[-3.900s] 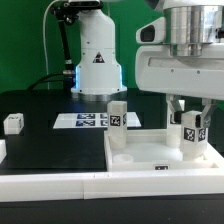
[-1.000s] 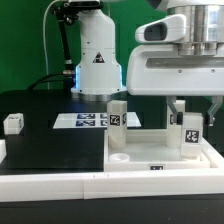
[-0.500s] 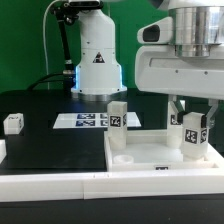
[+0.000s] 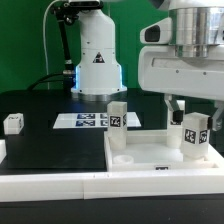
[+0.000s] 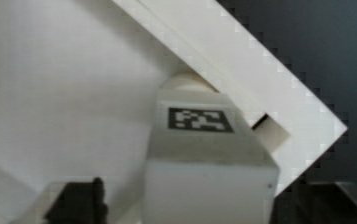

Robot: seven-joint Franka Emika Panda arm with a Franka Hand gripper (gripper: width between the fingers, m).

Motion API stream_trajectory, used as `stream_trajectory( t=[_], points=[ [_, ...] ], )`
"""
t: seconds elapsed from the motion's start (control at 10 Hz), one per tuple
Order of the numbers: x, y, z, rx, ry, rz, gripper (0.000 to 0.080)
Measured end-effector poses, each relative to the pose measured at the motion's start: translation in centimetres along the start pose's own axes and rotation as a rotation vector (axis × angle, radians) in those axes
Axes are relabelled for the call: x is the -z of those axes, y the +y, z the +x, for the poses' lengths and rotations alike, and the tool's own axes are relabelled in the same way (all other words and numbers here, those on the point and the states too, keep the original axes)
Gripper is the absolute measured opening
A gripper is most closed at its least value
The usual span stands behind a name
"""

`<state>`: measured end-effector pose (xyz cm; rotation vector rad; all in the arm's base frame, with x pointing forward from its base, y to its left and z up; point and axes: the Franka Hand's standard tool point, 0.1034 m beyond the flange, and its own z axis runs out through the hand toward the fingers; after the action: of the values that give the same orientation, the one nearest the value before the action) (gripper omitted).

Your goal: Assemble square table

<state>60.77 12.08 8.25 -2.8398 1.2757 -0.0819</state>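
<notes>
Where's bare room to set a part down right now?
Freest: the black work surface bordered by the small loose white leg block, the marker board and the white square rimmed slab. The slab's floor between the upright white tagged leg and the leg under the gripper is also bare. Crowded: the exterior view's right, where the gripper straddles that leg.

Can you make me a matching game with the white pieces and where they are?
Things:
1. lone leg
2. marker board
3. tabletop
4. middle leg

Places:
A. stands upright on the tabletop's far corner
B. lies flat on the black table
C. sits alone at the exterior view's left
D. nearest the camera, with a raised rim

Pairs: 1-C, 2-B, 3-D, 4-A
</notes>
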Motion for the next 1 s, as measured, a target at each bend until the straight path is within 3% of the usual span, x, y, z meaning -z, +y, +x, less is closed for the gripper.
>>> stream_trajectory(
  t=[0.1, 0.2, 1.0],
  points=[
    [-0.04, -0.15, -0.46, 0.008, -0.003, -0.003, 0.0618],
    [-0.03, -0.21, -0.50, 0.082, -0.003, -0.002, 0.0640],
    [0.11, -0.63, -0.82, 0.937, 0.005, 0.000, 0.0649]
  ],
)
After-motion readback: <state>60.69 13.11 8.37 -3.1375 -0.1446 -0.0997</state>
